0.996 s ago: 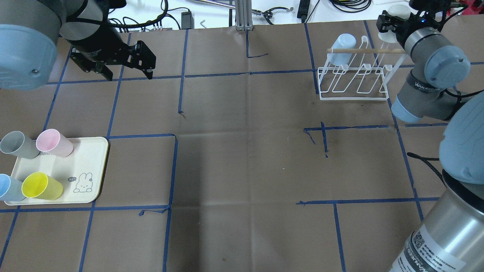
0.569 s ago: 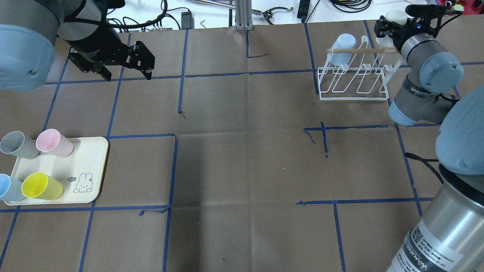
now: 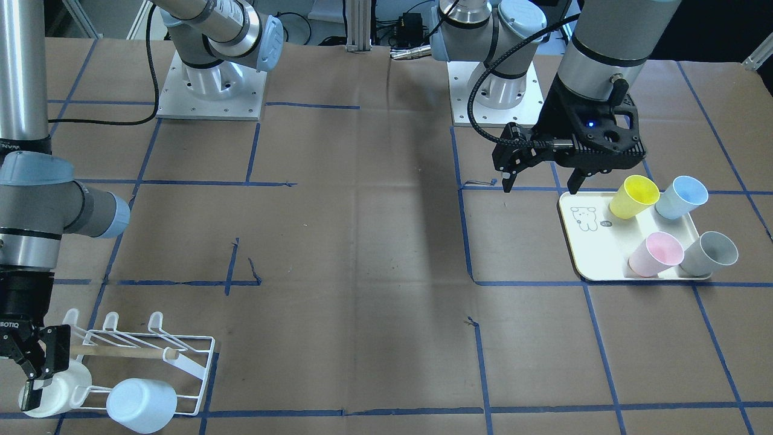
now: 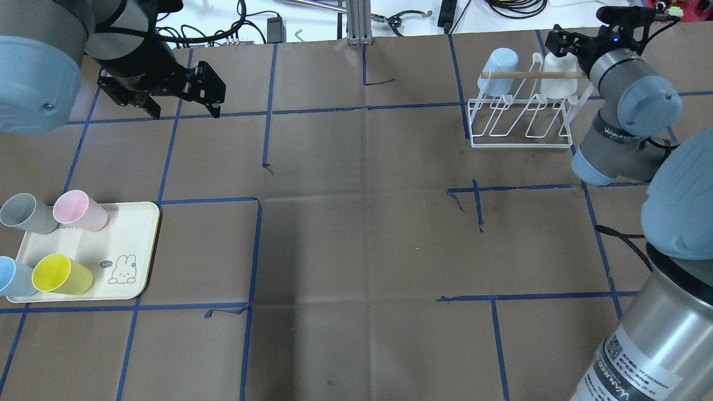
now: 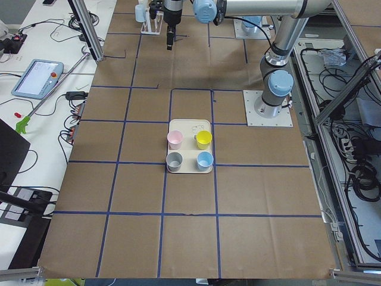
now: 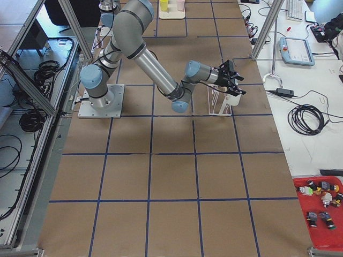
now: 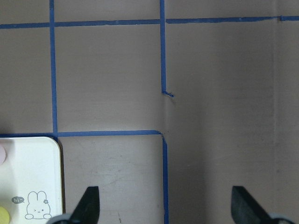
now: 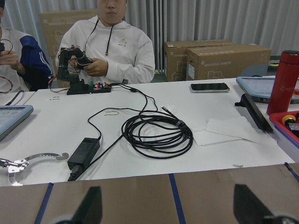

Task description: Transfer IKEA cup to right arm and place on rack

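The white wire rack (image 4: 521, 120) (image 3: 145, 356) stands at the far right of the table. Upside down on its right end sits a white IKEA cup (image 4: 558, 79) (image 3: 60, 386), and a light blue cup (image 4: 498, 69) (image 3: 142, 403) sits at its left end. My right gripper (image 4: 560, 44) (image 3: 39, 374) (image 8: 168, 210) is open just above the white cup; its wrist view shows nothing between the fingers. My left gripper (image 4: 184, 110) (image 3: 542, 181) (image 7: 163, 207) hangs open and empty at the far left, above the table.
A cream tray (image 4: 131, 234) (image 3: 583, 244) at the left front holds yellow (image 4: 61, 274), pink (image 4: 81, 210), grey (image 4: 25, 213) and light blue (image 4: 11, 277) cups. People sit behind a white bench with cables (image 8: 159, 133) beyond the table's far edge.
The white cup has come down from the right gripper's hold onto the rack's right end, and that gripper now stands open over it. The left gripper stayed almost still.
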`<state>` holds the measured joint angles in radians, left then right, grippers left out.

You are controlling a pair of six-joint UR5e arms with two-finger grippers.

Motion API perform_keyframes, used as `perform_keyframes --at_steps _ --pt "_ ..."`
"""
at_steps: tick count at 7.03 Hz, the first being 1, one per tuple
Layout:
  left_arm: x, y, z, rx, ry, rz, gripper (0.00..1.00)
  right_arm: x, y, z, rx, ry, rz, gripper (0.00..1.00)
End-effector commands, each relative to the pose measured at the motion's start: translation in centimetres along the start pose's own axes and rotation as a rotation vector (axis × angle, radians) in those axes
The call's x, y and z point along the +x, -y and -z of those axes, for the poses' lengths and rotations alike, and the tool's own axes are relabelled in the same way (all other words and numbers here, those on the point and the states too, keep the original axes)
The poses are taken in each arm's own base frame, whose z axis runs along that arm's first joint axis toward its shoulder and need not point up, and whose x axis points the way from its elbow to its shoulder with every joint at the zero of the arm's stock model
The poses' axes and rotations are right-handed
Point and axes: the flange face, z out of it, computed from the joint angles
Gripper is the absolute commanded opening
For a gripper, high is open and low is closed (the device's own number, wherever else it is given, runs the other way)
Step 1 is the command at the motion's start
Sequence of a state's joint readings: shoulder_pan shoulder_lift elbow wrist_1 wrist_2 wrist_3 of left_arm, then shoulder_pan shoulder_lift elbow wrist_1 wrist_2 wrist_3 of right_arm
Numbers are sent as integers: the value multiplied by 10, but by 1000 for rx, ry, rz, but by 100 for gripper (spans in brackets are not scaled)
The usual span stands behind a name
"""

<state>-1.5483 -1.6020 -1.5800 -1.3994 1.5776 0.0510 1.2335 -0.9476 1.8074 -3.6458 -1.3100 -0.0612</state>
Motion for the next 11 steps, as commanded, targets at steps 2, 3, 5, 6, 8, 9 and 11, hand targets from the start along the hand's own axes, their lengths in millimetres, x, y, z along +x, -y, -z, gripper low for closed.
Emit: perform_keyframes --at_steps 2,3,5,6,8,9,11 --pt "9 -2 0 -2 -8 -26 99 -4 43 20 4 -2 1 100" --pt "9 -2 0 -2 -8 -72 99 -6 59 28 -48 1 -11 100" --pt "8 -2 0 0 -7 -80 99 -17 94 52 -142 8 -19 100" --pt "8 -3 -1 -2 -7 -71 99 -38 103 61 -224 39 -24 100" --pt "8 -6 -2 -26 -9 -36 99 -78 117 90 -405 49 -30 100" --pt "8 -6 -3 -29 -7 -21 99 -105 118 107 -506 84 -28 100" --pt "7 -8 -4 -46 -6 -19 99 -144 118 156 -736 133 -37 100"
